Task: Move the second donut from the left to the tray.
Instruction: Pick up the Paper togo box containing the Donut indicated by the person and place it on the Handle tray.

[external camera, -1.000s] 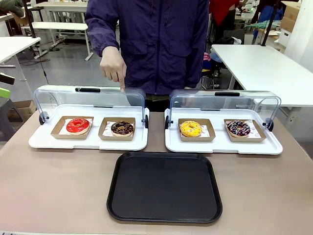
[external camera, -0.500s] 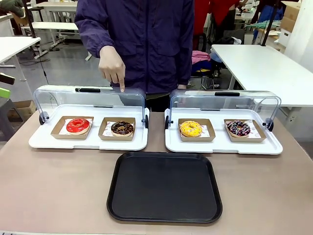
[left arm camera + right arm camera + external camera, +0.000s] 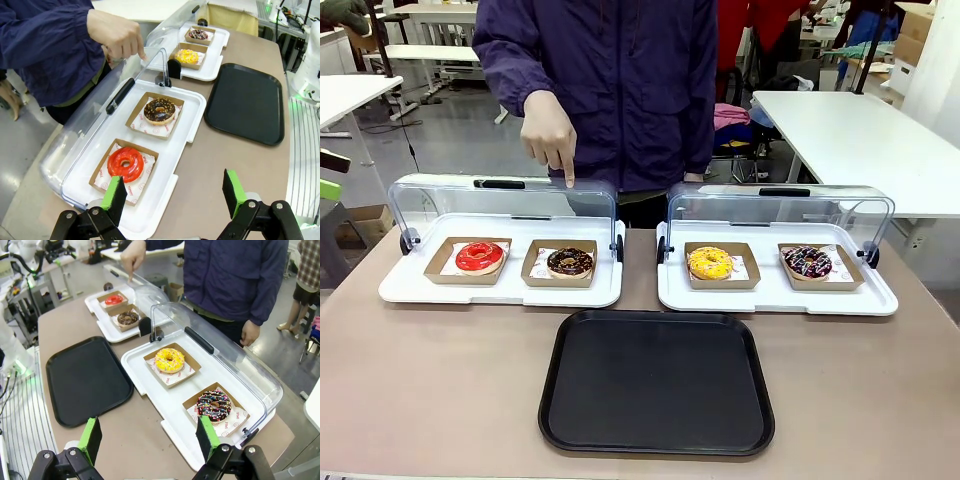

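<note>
Though unobscured, donut (image 3: 569, 262) specks faint.

against a second ago, finds the person (image 3: 620, 80) shifted toward the robot's left. brings the dark blue jacket (image 3: 650, 120) inward at its edge on the robot's right, uncovering more of the red garment (image 3: 740, 30) and the pink bundle (image 3: 728, 115) in the background. pushes the sleeve (image 3: 505, 60) of the pointing arm further out to the robot's left. nudges the pointing hand (image 3: 550, 135) only slightly the same way, above the clear lid (image 3: 500, 205).
</note>
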